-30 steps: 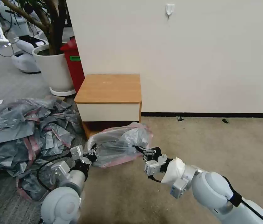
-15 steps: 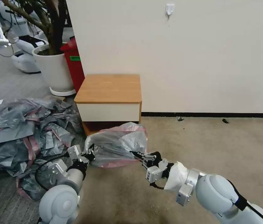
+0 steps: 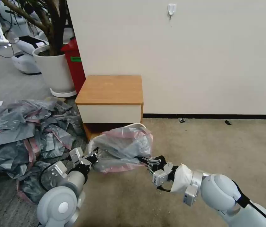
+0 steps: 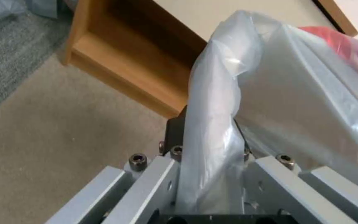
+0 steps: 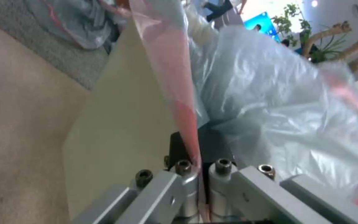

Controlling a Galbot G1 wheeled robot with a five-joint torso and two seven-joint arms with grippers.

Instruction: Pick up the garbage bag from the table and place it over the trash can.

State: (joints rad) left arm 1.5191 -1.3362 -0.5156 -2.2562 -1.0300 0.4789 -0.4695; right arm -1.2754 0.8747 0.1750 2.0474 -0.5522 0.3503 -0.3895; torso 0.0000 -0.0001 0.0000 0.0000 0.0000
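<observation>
Garbage bag (image 3: pixel 121 146): thin, limp, light, slippery film; best held at its pink rim. Left gripper (image 3: pixel 92 156) and right gripper (image 3: pixel 147 161) fingers pinch opposite edges.

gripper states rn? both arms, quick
Left gripper: closed on the garbage bag, pinching its left edge.
Right gripper: closed on the garbage bag's pink-banded rim, right side, over the trash can.
</observation>
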